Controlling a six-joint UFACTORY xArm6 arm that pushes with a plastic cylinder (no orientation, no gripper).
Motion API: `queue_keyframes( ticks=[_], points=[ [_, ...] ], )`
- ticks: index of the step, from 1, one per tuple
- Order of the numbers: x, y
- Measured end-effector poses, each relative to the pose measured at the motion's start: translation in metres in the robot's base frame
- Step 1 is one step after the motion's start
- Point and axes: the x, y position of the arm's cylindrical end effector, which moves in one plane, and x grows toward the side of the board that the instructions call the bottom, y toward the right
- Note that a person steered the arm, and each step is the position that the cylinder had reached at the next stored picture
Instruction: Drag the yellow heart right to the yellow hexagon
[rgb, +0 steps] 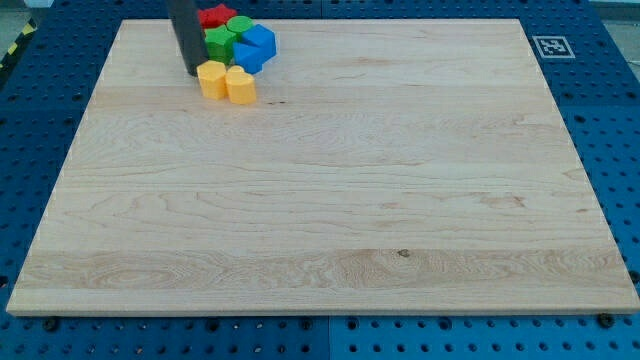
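Two yellow blocks sit side by side and touching near the board's top left: the left one (212, 78) and the right one (241, 86). One is the yellow heart and the other the yellow hexagon, but I cannot tell which is which at this size. My tip (193, 73) rests on the board just left of the left yellow block, at or nearly touching its upper left edge. The dark rod rises from there out of the view's top.
A tight cluster lies just above the yellow blocks: a red star (215, 15), two green blocks (221, 42) (240, 25) and two blue blocks (261, 41) (247, 58). The lower blue block touches the right yellow block. A marker tag (549, 46) sits at the board's top right.
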Motion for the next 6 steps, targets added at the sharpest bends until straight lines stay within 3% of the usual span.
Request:
queue_keyframes(
  ticks=[4, 5, 6],
  points=[
    [0.081, 0.143],
    [0.077, 0.162],
    [0.059, 0.141]
  ],
)
